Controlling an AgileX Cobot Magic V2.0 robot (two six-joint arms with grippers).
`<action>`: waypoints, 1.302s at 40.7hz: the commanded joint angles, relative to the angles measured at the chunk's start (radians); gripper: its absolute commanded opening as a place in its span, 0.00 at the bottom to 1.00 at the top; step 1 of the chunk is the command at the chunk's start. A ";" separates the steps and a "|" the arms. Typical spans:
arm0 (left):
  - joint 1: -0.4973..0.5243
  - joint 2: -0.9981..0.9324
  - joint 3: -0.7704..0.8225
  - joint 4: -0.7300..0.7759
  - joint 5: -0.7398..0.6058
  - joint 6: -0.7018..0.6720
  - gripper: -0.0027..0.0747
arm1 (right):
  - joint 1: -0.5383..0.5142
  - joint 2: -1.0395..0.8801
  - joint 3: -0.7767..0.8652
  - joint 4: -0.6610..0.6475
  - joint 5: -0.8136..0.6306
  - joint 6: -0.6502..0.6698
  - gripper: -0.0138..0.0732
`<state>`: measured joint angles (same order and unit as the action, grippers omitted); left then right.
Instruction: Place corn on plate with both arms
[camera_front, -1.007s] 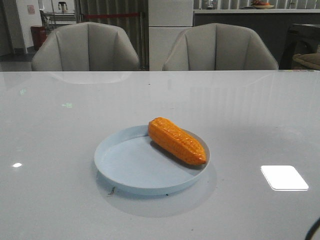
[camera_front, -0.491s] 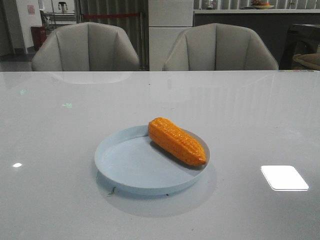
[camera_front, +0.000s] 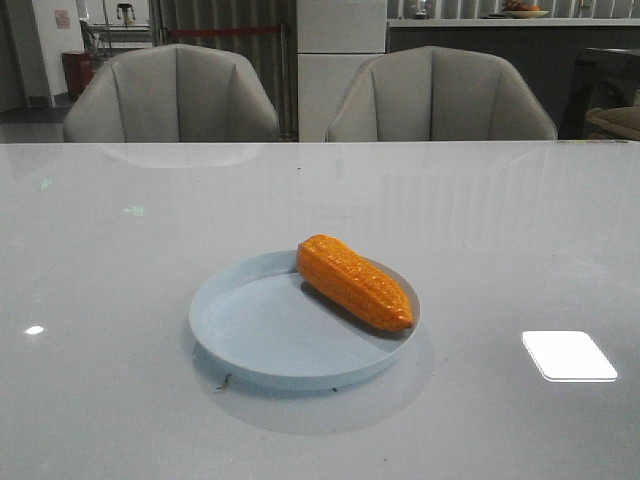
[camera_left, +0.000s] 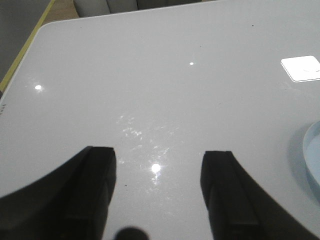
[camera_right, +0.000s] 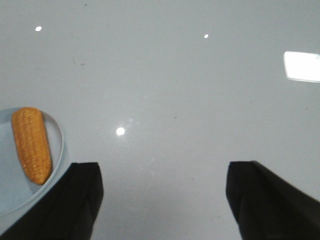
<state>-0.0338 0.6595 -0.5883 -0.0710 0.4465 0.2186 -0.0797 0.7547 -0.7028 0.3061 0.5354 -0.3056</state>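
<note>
The orange corn (camera_front: 353, 282) lies on the right half of the pale blue plate (camera_front: 250, 330), its tapered end toward the plate's near right rim. Neither arm shows in the front view. In the left wrist view my left gripper (camera_left: 157, 156) is open over bare table, with a sliver of the plate (camera_left: 312, 155) at the frame's edge. In the right wrist view my right gripper (camera_right: 162, 172) is open wide over bare table, apart from the corn (camera_right: 31, 144) and the plate (camera_right: 57, 150) beside it.
Two grey chairs (camera_front: 170, 95) (camera_front: 440, 95) stand behind the table's far edge. A bright ceiling-light reflection (camera_front: 568, 355) sits on the glossy table at the right. A yellow floor strip (camera_left: 25, 50) marks the table's side in the left wrist view.
A dark bit of the right arm at the bottom right corner of the front view one second ago has gone out of frame. Corn and plate have not moved.
</note>
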 joint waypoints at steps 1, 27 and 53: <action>0.001 -0.003 -0.028 -0.012 -0.078 -0.005 0.60 | -0.001 -0.009 0.002 -0.013 -0.139 -0.013 0.86; 0.001 -0.003 -0.028 -0.012 -0.078 -0.005 0.60 | -0.001 -0.003 0.038 -0.015 0.116 -0.013 0.86; -0.001 -0.266 0.160 0.020 -0.375 -0.007 0.38 | -0.001 -0.003 0.038 -0.015 0.116 -0.013 0.86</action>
<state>-0.0338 0.4464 -0.4482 -0.0511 0.2576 0.2186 -0.0797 0.7547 -0.6370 0.2862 0.7055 -0.3072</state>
